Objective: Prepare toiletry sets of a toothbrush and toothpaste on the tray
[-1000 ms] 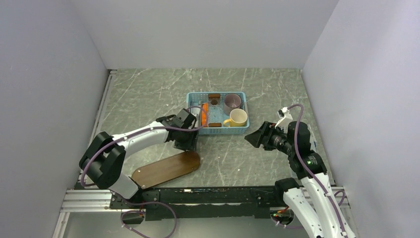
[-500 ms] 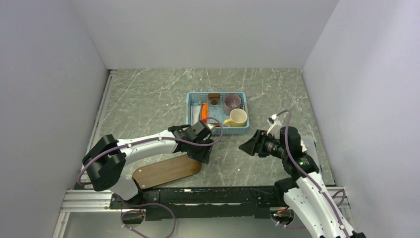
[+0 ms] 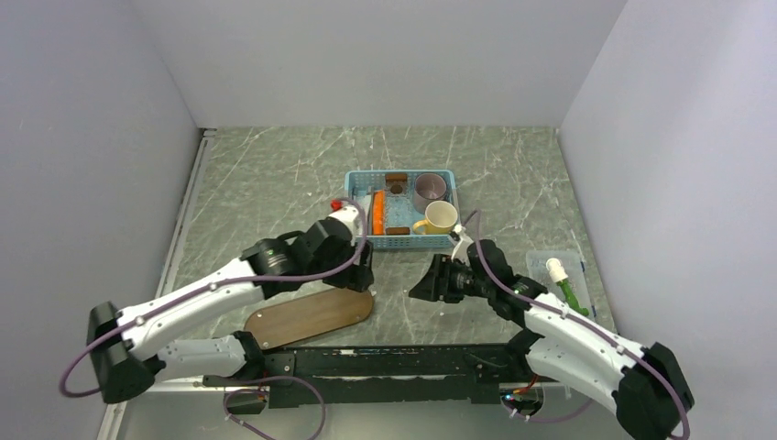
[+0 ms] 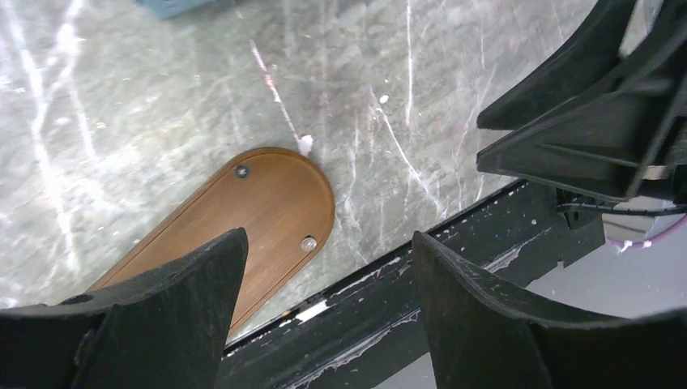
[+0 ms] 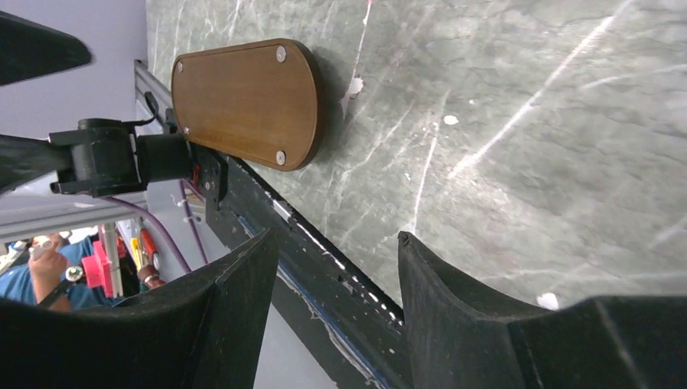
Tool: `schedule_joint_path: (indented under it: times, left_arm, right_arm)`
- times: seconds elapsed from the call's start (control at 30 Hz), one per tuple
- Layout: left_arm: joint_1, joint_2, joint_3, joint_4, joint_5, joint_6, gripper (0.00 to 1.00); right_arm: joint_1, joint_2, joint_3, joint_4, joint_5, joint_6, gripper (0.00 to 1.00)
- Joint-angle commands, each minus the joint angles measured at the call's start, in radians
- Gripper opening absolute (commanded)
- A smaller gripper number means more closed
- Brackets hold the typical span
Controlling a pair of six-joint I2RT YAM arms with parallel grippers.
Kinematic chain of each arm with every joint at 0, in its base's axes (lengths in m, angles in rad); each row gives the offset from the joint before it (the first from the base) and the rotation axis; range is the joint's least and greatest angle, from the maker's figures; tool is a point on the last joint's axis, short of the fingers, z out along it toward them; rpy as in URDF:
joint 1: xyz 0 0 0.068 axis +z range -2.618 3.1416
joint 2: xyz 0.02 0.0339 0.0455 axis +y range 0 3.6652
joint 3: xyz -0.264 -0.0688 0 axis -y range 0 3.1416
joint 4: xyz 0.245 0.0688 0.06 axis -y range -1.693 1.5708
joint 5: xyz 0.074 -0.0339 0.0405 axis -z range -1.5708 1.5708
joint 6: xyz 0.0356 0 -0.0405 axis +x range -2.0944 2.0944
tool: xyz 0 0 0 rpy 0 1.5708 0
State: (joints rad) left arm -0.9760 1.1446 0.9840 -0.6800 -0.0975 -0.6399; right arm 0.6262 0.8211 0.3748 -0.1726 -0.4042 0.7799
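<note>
Since a second ago the right arm [image 3: 568, 335] has swung in and dropped low toward the middle of the table [image 3: 275, 174], uncovering a clear box [image 3: 539, 266] at the right edge. The left arm [image 3: 202, 298] has risen and stretched out, its elbow lower in the top view. The basket [image 3: 400, 241] and tray [image 3: 302, 319] have stayed put.

The left arm reaches forward and right. The right arm lies low, pointing left. The tray lies flat at the table's near edge, left of centre.

The left gripper [image 4: 328, 237] hangs over the tray's rounded right end, fingers spread wide and holding nothing. The right gripper [image 5: 337, 239] faces that end from the right, apart from it, also spread and empty. I cannot make out the toothbrush.
</note>
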Motion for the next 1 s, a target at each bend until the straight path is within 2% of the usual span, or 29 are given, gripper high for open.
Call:
schedule_joint_path:
  times: [0.0,0.17,0.33,0.63,0.97]
  left_arm:
    - [-0.004,-0.133,0.015,-0.092,-0.151,-0.037,0.82]
    - [-0.003,-0.279,-0.032,-0.104,-0.196,-0.038,0.89]
    - [-0.003,-0.399,-0.086,-0.09,-0.194,-0.01,0.99]
    - [-0.003,-0.534,-0.145,-0.104,-0.2,0.022,0.99]
    - [-0.003,-0.605,-0.183,-0.077,-0.169,0.062,0.99]
  right_arm:
    - [0.067,0.101,0.001,0.231,0.05,0.09,0.58]
    - [0.139,0.249,0.008,0.4,0.08,0.144,0.56]
    - [0.156,0.391,-0.035,0.633,0.07,0.228,0.54]
    - [0.159,0.648,-0.061,1.002,-0.004,0.344,0.53]
    - [0.162,1.036,-0.101,1.657,-0.097,0.556,0.48]
